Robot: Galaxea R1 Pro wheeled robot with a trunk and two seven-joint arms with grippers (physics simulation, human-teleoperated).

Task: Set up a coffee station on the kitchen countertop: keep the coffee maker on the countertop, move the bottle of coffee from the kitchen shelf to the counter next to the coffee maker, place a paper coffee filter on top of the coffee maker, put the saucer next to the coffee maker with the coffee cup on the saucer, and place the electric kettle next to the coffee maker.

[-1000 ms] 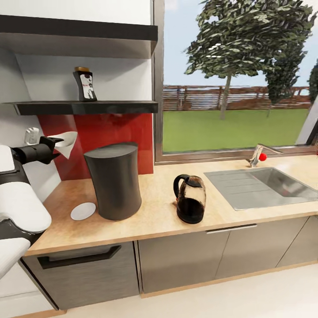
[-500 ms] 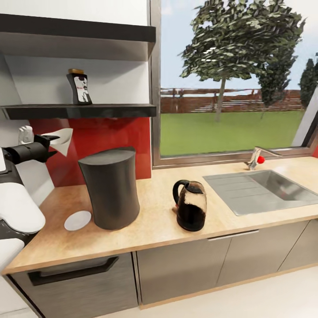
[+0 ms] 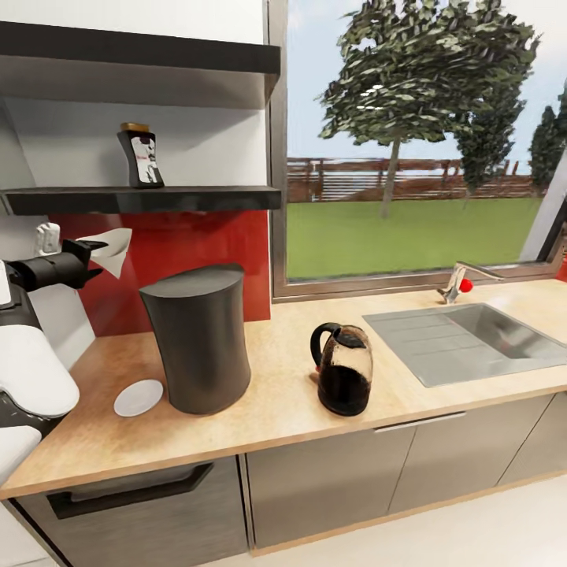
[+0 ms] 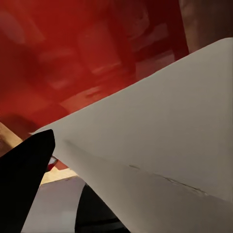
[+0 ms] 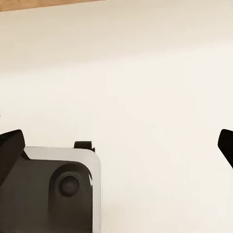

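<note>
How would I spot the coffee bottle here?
Find the big window, then look left to the dark wall shelf above the red backsplash. The coffee bottle stands there alone: small, dark, brown-capped, with a pale label.

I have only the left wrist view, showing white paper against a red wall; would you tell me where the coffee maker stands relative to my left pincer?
Observer: In the head view, the left pincer holds the paper filter up in front of the red backsplash. The coffee maker stands on the countertop, lower and to the pincer's right.
Operator: Thank you. Is the bottle of coffee down on the counter?
Observer: No, the bottle of coffee stands upright on the shelf, above the coffee maker.
</note>
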